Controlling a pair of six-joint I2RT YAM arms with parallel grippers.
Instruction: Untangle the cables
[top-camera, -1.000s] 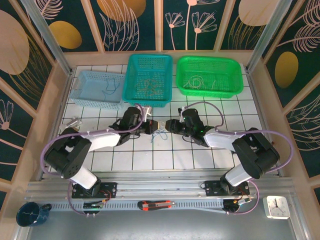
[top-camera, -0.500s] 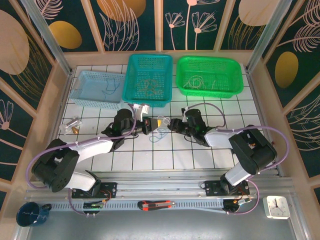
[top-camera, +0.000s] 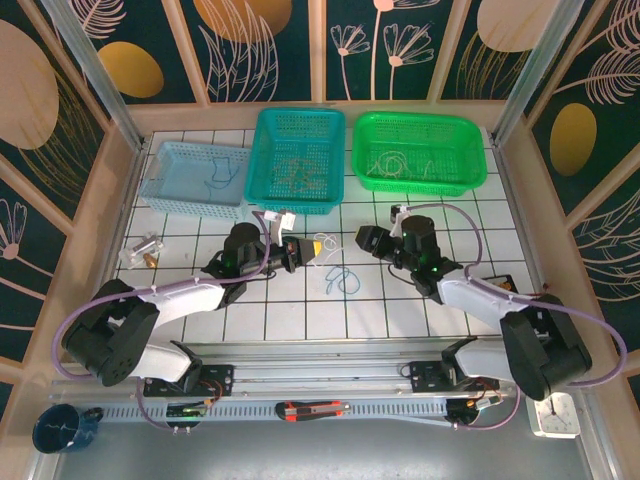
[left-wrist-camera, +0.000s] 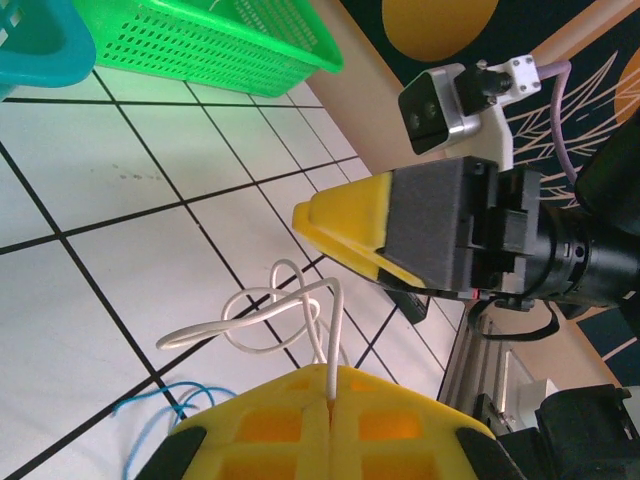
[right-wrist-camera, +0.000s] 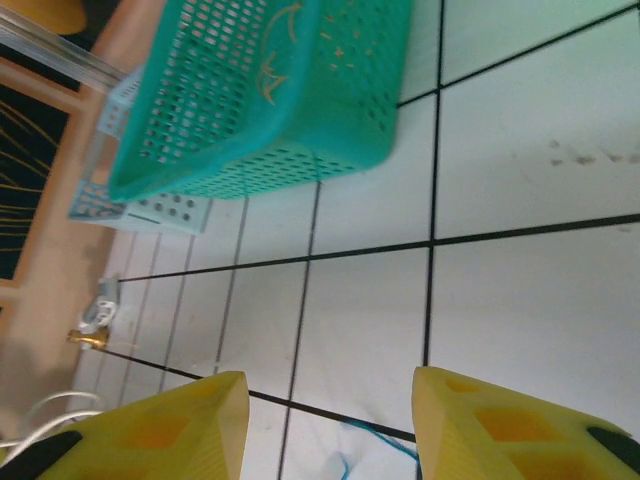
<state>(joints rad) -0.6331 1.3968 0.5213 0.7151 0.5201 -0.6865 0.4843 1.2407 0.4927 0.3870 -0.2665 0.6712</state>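
Note:
Between the two grippers, a whitish cable hangs looped above the white tiled table and a thin blue cable (top-camera: 348, 282) lies loose on it. My left gripper (top-camera: 320, 246) is shut on one end of the whitish cable (left-wrist-camera: 262, 318), which curls out from its yellow fingertips (left-wrist-camera: 300, 392) in the left wrist view. The blue cable (left-wrist-camera: 150, 420) rests on the tiles below it. My right gripper (top-camera: 364, 240) faces the left one, a little apart. It stands open (right-wrist-camera: 330, 400) with nothing between its fingers; a bit of blue cable (right-wrist-camera: 385, 442) shows below the gap.
Three baskets line the back: light blue (top-camera: 160, 185), teal (top-camera: 262, 165) and green (top-camera: 366, 165), each with thin wires inside. A small clear connector (top-camera: 140, 250) lies at the left. A mug (top-camera: 60, 428), box cutter (top-camera: 312, 408) and clock (top-camera: 553, 412) sit on the front rail.
The grippers were together over the cables; both have pulled apart, the right one retreating rightward with open jaws. The left keeps the whitish cable, and the loops have spread to the right.

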